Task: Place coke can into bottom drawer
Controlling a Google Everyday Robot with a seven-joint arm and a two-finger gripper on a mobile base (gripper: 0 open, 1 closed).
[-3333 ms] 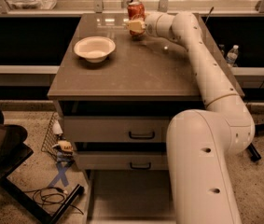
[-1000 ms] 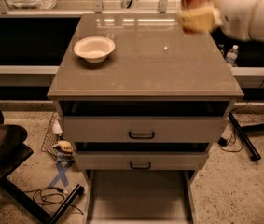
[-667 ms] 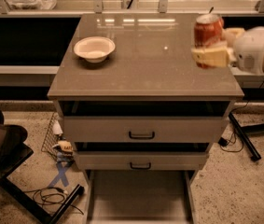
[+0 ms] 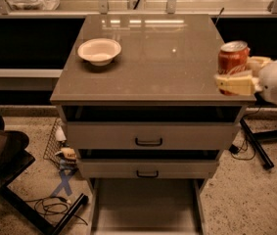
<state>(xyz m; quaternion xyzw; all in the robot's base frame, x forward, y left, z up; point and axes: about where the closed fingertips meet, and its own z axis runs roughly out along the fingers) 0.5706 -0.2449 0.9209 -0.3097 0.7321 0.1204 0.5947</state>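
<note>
Gripper [image 4: 242, 73] at countertop [image 4: 157, 58] right edge, jaws clamping one coke can [image 4: 232, 58]; one bowl [image 4: 99, 51]; bottom drawer [image 4: 145, 204] open.

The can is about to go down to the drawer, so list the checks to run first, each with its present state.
1. Grip: ok. The gripper is at the right front corner of the cabinet top, jaws closed on the upright can.
2. Bottom drawer open: ok. It is pulled out, with nothing visible on its floor.
3. Can above the drawer: not ok. It is up at top level, right of the drawer.
4. Bowl out of the way: ok. It sits back left on the top, apart from the can.
5. Room to pass the upper drawer fronts: cannot tell.
</note>
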